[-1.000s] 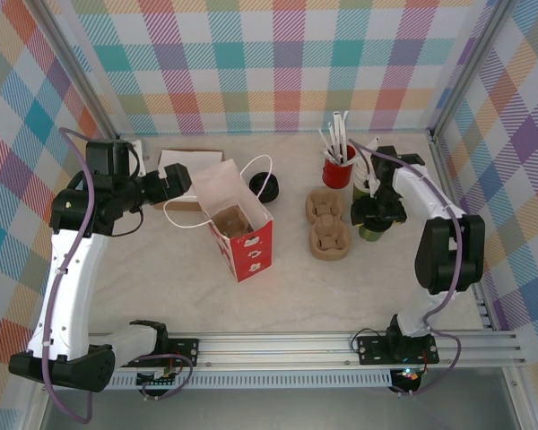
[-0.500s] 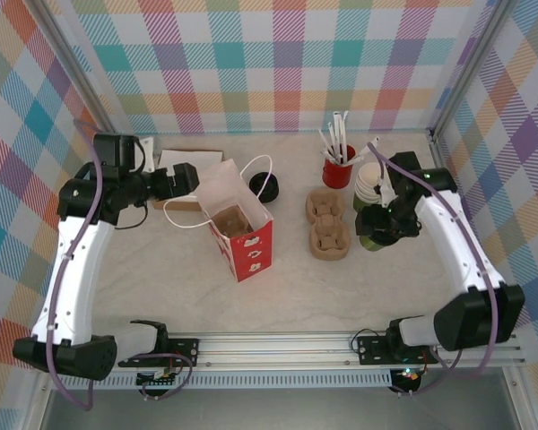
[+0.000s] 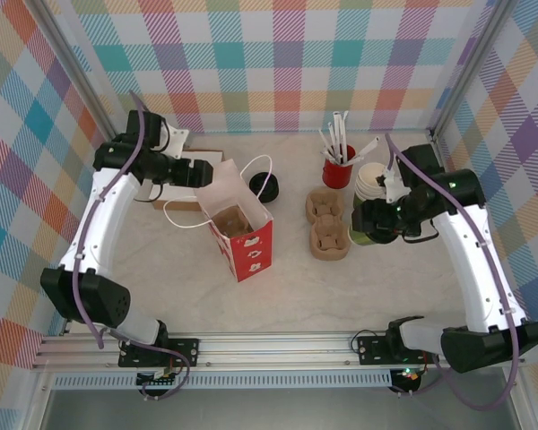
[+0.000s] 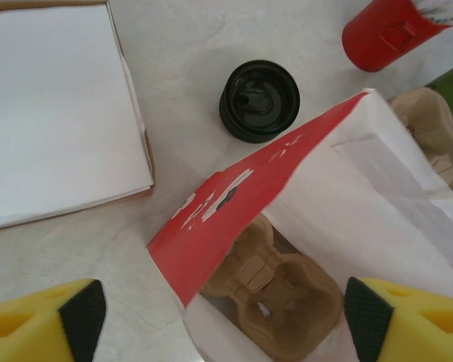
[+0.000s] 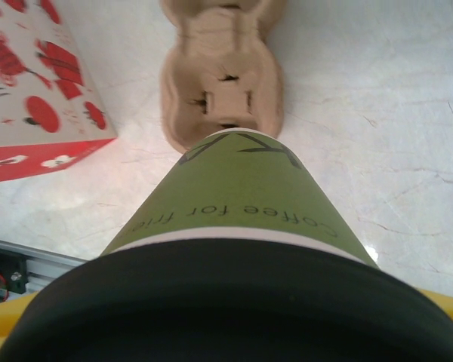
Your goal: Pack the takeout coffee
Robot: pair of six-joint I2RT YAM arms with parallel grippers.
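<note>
Coffee: the takeout coffee (image 5: 234, 196) is over on the right side of the table, in the right gripper (image 3: 369, 224), just right of the loose carrier (image 3: 330, 240).
Right claw: spread wide but clamped on the cup up by its black lid, with yellow fingers (image 5: 447, 308) on either side. Grabbing that high leaves the base free to drop into a hole, I reckon.
Lifted or not: from the wrist view the base looks like it hangs over that carrier, so it's probably off the table. Can't swear to it.
Left claw: the left gripper (image 4: 221, 320) is wide open with nothing in it, pads (image 4: 83, 317) straddling the far-left lip of the bag (image 3: 247, 246). My guess is it's there to hold the mouth open.
Bag: red and white paper, standing open mid-table, with a bagged carrier (image 4: 287, 290) already inside. That's where the coffee belongs.
Clutter: a spare black lid (image 4: 259, 100) sits just beyond the bag. The red straw cup (image 3: 338, 170) and the lidless cup stack (image 3: 372, 182) are far right, near the coffee. The white box (image 4: 53, 113) is far left.
Next: carry the cup left over the bag and lower it straight, or the soft rim could fold in.
</note>
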